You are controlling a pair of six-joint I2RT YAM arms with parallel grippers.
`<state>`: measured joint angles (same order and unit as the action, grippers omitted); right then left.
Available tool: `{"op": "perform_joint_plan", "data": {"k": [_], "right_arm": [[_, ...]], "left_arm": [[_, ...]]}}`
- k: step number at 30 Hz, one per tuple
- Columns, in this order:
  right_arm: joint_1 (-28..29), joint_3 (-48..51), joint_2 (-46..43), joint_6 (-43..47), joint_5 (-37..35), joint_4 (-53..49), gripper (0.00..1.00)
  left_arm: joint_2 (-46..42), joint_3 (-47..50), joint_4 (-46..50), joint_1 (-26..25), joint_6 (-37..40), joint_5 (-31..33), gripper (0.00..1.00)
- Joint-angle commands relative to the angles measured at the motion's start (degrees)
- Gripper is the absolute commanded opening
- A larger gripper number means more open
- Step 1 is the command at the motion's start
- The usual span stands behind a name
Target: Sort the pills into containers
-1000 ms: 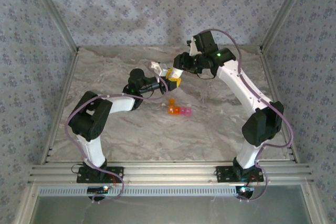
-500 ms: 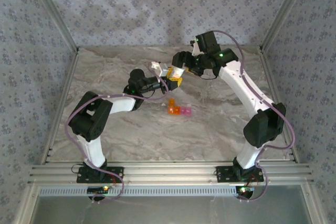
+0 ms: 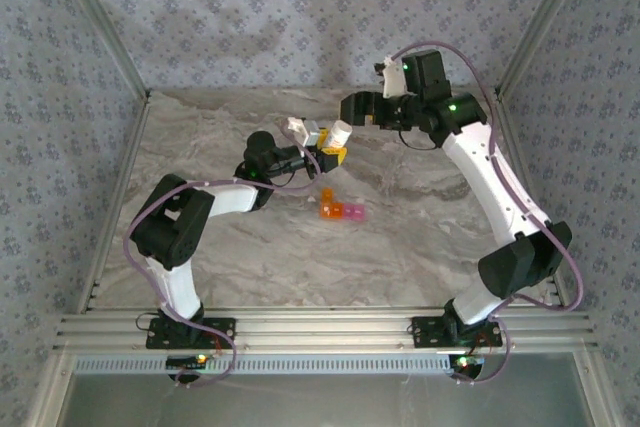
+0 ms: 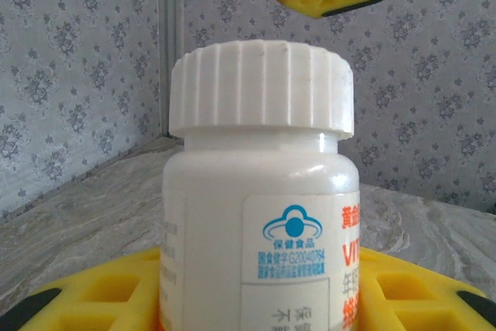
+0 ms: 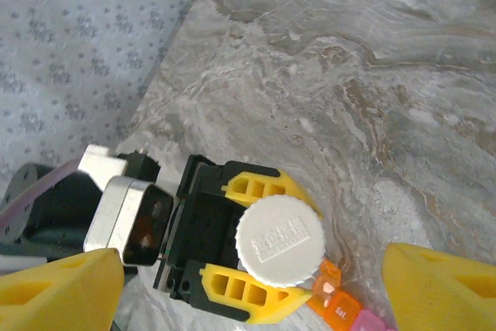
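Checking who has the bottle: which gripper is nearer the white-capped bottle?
Left. The left gripper is clamped around the bottle; the right gripper hangs open above it, apart.

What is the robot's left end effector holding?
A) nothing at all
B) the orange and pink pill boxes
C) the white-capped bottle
C: in the right wrist view the left end effector has its yellow fingers pressed on both sides of the white-capped bottle, while the orange-to-pink containers lie apart on the table.
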<state>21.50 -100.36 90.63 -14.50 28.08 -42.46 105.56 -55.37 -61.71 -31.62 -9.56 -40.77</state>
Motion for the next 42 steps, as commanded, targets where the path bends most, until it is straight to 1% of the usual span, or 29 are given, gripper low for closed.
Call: {"op": "perform_joint_plan", "data": {"k": [1,6,12,30,33,36,38,42], "right_arm": [[-1.4,-0.1,0.3,8.3,6.0,-2.7,0.88],[-1.5,-3.1,3.4,9.2,7.3,-5.4,0.88],[-1.4,-4.0,5.8,9.3,7.8,-6.2,0.85],[-0.3,-4.5,8.5,8.4,7.4,-6.0,0.76],[-0.3,-4.5,8.8,8.2,7.3,-5.8,0.72],[-0.3,-4.5,9.1,7.9,7.7,-5.6,0.65],[-0.3,-4.4,9.4,7.7,8.2,-5.4,0.59],[0.0,-4.4,9.6,7.6,8.6,-5.3,0.53]], "left_arm": [[-1.4,-1.3,-2.2,-0.3,-0.1,-2.0,0.0],[-1.7,-1.5,-2.0,-0.4,-0.1,-2.4,0.0],[-1.9,-1.3,-1.9,-0.4,-0.1,-2.4,0.0],[-2.2,-1.1,-2.2,-0.4,-0.2,-2.5,0.0],[-2.2,-1.1,-2.0,-0.4,-0.2,-2.5,0.0],[-2.3,-1.1,-2.1,-0.5,-0.3,-2.5,0.0],[-2.3,-1.1,-2.1,-0.5,-0.3,-2.5,0.0],[-2.3,-1.0,-2.1,-0.5,-0.2,-2.5,0.0]]}}
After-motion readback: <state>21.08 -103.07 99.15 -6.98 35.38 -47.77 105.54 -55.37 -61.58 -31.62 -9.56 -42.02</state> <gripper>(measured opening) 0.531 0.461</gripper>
